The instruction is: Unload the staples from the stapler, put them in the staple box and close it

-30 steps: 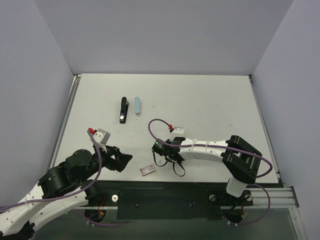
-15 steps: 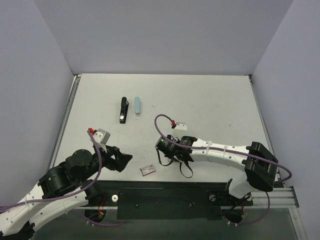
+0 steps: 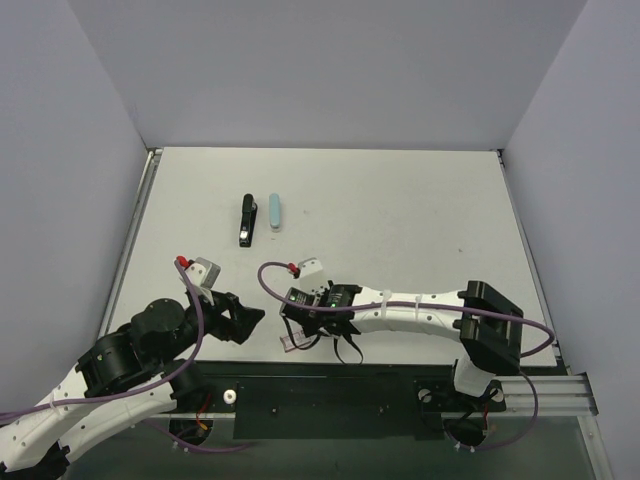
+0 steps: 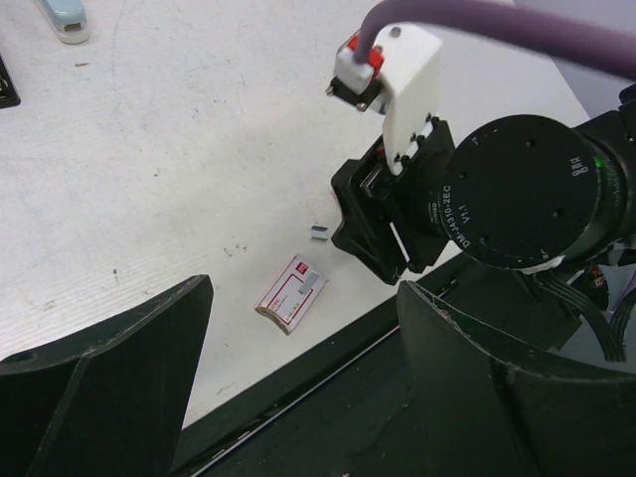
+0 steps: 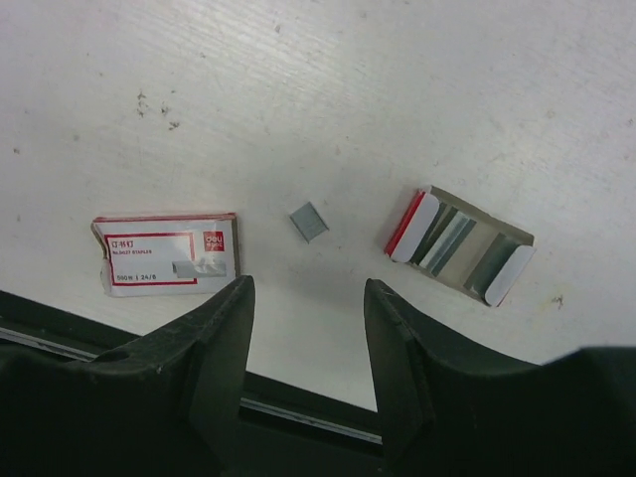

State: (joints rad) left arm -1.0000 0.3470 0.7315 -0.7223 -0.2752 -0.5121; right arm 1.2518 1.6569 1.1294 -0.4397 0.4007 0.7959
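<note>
On the table's (image 3: 420, 200) far left half, we saw the stapler (image 3: 246, 220) lying long axis near-to-far, well beyond both grippers: the left gripper (image 3: 243, 322), nearer, gaped empty, while the right gripper (image 5: 304, 298) stood parted and empty over loose staples (image 5: 308, 221).

You have a white table (image 3: 420, 200) boxed in by plain lavender-grey walls: the back wall (image 3: 330, 70) at 12 o'clock, the left wall (image 3: 60, 180) at 9, the right wall (image 3: 590, 150) at 3. At 6 o'clock a black base plate (image 3: 330, 395) edges it. The light is soft and even
</note>
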